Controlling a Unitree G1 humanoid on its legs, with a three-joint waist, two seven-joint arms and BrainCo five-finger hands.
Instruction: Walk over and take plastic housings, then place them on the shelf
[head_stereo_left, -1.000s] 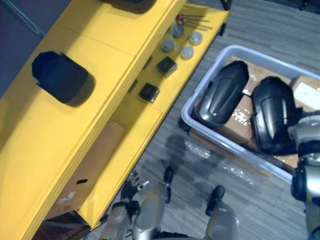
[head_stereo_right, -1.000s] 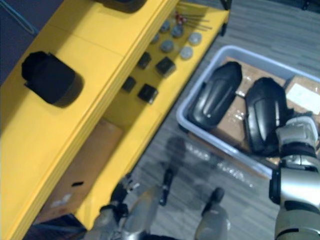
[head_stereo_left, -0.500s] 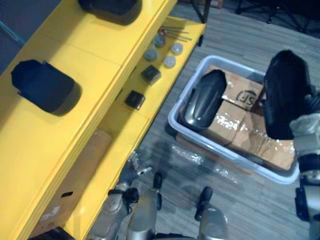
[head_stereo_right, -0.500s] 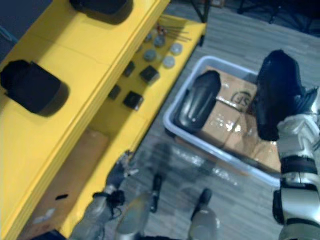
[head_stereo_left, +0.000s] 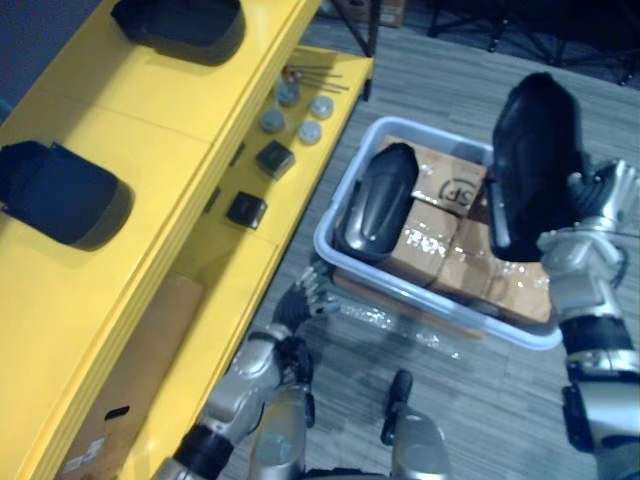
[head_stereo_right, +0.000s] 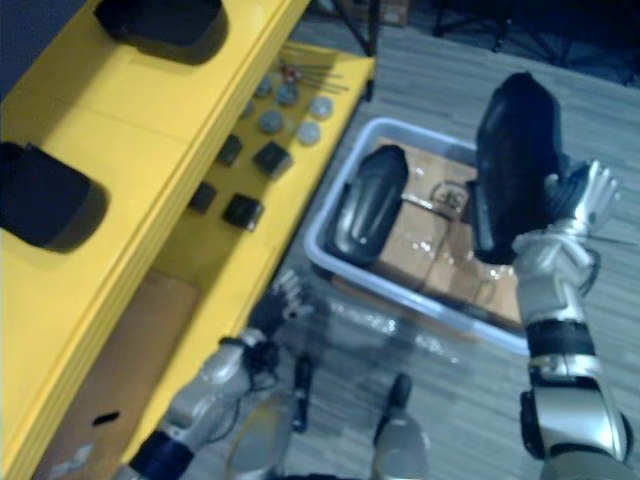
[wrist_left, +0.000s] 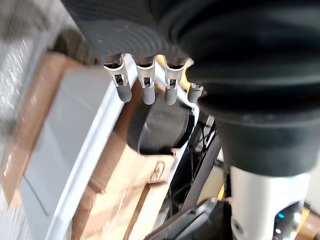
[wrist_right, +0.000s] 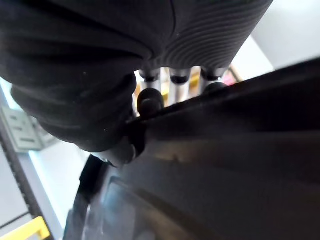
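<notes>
Nearest me, my left robot hand (head_stereo_left: 300, 302) hangs low beside the yellow shelf (head_stereo_left: 170, 125), fingers spread and empty. My right robot hand (head_stereo_left: 600, 200) pinches a black plastic housing (head_stereo_left: 530, 160) by its edge, upright above the grey bin (head_stereo_left: 430, 305). A second housing (head_stereo_left: 375, 200) lies in the bin on cardboard boxes (head_stereo_left: 440, 240). On the shelf's top level rest a third housing (head_stereo_left: 60, 195) and a fourth housing (head_stereo_left: 180, 25).

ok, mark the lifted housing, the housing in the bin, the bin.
lifted housing (head_stereo_left: 530, 150), left eye view, middle of its shell.
housing in the bin (head_stereo_left: 372, 200), left eye view, middle of its back.
bin (head_stereo_left: 440, 298), left eye view, near rim.
</notes>
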